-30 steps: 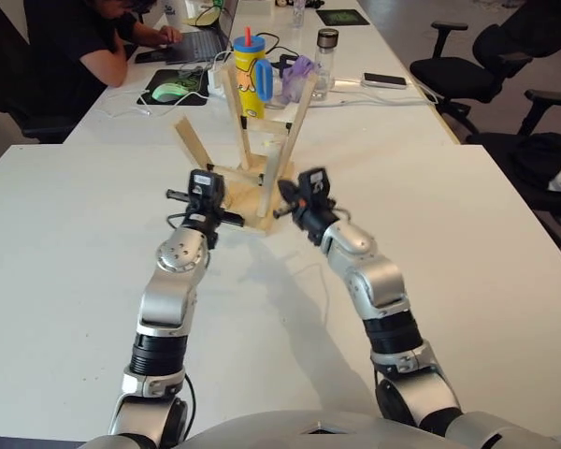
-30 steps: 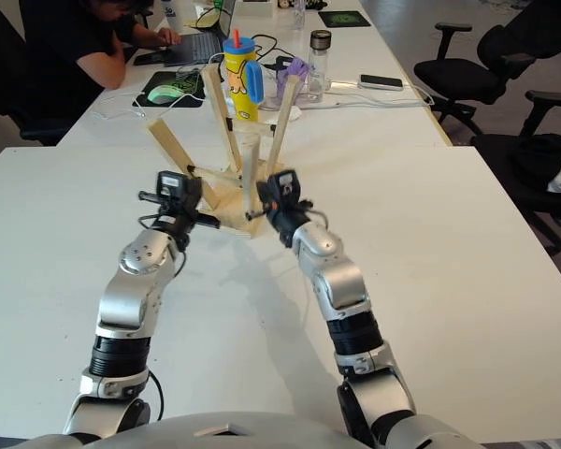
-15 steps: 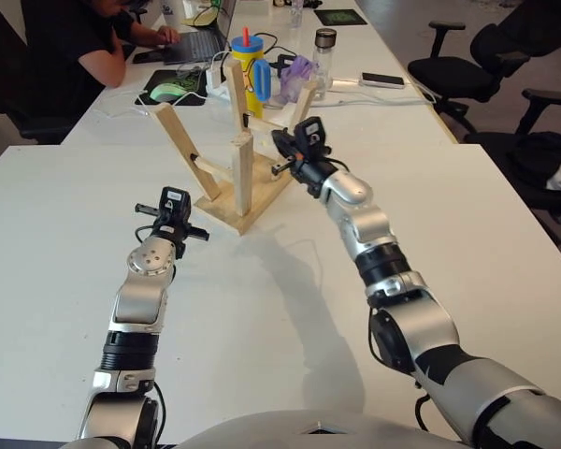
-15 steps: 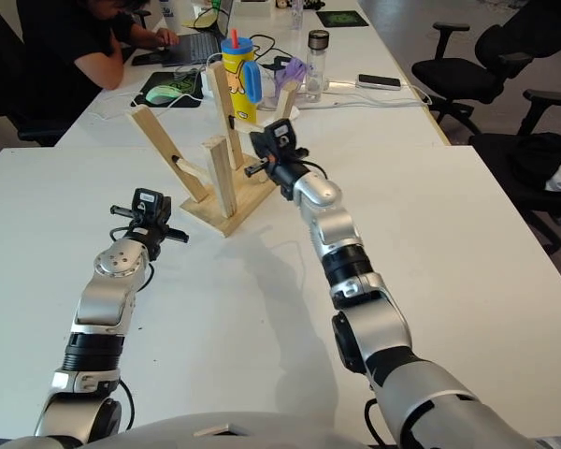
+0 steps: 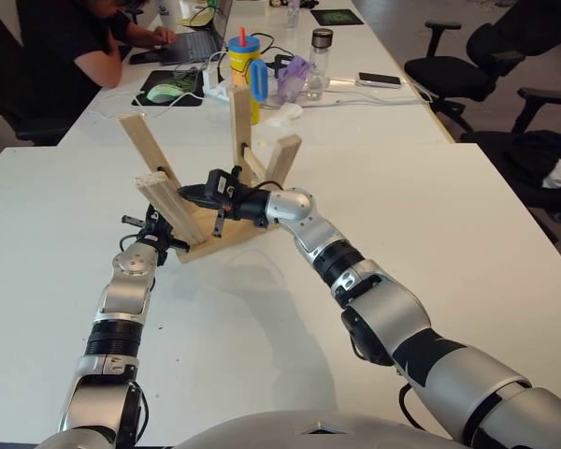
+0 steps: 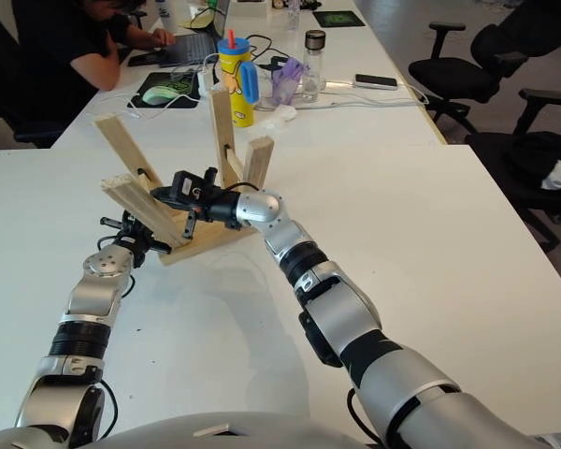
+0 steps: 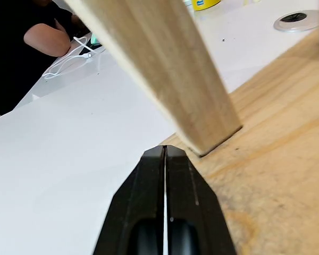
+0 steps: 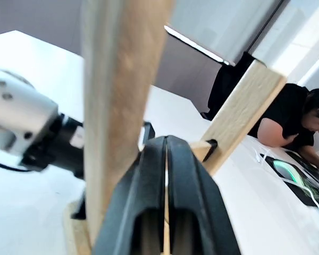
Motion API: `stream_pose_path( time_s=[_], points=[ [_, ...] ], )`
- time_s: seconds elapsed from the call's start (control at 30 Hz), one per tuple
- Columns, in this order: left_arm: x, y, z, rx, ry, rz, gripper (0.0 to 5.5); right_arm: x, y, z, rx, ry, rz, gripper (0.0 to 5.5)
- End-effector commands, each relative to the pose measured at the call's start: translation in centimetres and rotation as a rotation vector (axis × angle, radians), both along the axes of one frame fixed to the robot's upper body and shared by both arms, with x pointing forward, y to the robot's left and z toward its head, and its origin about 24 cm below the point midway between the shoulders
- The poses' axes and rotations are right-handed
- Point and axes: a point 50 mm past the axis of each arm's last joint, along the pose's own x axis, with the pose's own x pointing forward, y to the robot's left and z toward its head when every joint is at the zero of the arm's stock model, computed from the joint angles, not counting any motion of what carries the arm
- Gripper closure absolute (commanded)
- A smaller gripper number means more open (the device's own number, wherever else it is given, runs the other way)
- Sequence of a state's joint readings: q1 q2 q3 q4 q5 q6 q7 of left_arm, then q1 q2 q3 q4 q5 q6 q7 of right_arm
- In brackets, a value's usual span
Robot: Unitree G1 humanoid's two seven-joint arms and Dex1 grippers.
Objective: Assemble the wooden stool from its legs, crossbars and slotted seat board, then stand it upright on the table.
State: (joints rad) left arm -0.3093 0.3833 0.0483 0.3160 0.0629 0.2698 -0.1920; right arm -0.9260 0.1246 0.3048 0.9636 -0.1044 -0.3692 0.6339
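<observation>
White bench [image 5: 449, 243] bears the upturned stool [image 5: 226, 236], rigid, likely light; I'd grip a leg [image 5: 240, 122]; left tool [image 7: 165, 151], right tool [image 8: 166, 140] clenched empty.

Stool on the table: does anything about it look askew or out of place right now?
Yes. The stool is upside down, its seat board on the table, legs up. The legs splay at unequal angles, so it looks skewed. The right end effector sits among them.
</observation>
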Motion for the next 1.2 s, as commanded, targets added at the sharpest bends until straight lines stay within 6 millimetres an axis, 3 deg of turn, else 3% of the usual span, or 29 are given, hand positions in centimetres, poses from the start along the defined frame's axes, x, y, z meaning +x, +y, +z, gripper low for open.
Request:
stream_pose_path(
  time_s=[0.03,0.13,0.2,0.33,0.43,0.6,0.7,0.93,1.03,1.2],
  points=[
    [-0.3,-0.4,0.3,-0.004,-0.019,-0.015,5.49,-2.4,-2.2,-2.8,0.13,0.178,-0.186,5.5],
    [-1.2,-0.5,0.3,-0.024,-0.043,-0.004,5.49,-6.8,-5.0,-2.2,0.298,0.343,-0.208,5.5],
    [-1.7,-0.4,0.7,-0.034,-0.085,0.023,5.49,-8.7,-6.7,-1.9,0.357,0.417,-0.23,5.5],
    [-2.7,1.4,5.2,-0.039,-0.372,0.174,5.49,-10.2,-10.7,-2.8,0.307,0.429,-0.286,5.5],
    [-3.7,1.0,7.3,-0.052,-0.497,0.176,5.49,-10.3,-11.5,-1.6,0.41,0.382,-0.297,5.5],
    [-4.9,-0.4,4.9,-0.061,-0.381,0.132,5.49,-10.5,-7.7,1.3,0.408,0.274,-0.087,5.5],
    [-5.4,-1.1,3.1,-0.08,-0.299,0.117,5.49,-10.5,-7.0,2.1,0.37,0.212,-0.027,5.5],
    [-6.4,-1.3,2.5,-0.091,-0.256,0.127,5.49,-13.5,-10.8,1.7,0.455,0.458,-0.01,5.5],
    [-7.0,-1.8,2.0,-0.102,-0.242,0.121,5.49,-14.0,-11.1,1.9,0.473,0.501,0.018,5.5],
    [-7.6,-2.0,2.1,-0.102,-0.245,0.111,5.49,-16.0,-13.0,-1.1,0.312,0.649,-0.022,5.5]
  ],
)
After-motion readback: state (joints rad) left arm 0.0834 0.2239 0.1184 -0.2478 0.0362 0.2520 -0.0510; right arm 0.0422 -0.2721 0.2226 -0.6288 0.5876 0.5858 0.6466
